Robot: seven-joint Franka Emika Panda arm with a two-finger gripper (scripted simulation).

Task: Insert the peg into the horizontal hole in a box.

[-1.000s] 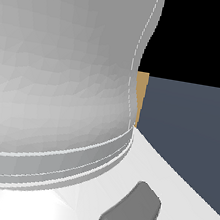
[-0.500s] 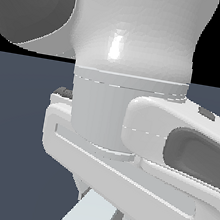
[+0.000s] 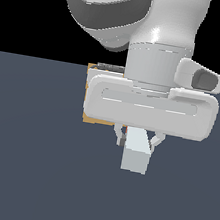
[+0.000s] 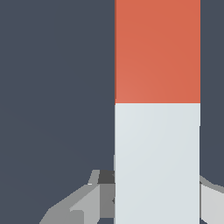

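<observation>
The peg (image 4: 157,109), a long square bar half red-orange and half pale grey, reads as rigid and light with smooth flat faces, so a firm squeeze across two opposite sides near the pale end looks the sensible hold. That is where the pincer (image 3: 138,137) grips it, fingers (image 4: 87,201) closed on the pale half. The tan box (image 3: 90,93) sits behind the arm on the dark table (image 3: 21,168), its hole hidden.
</observation>
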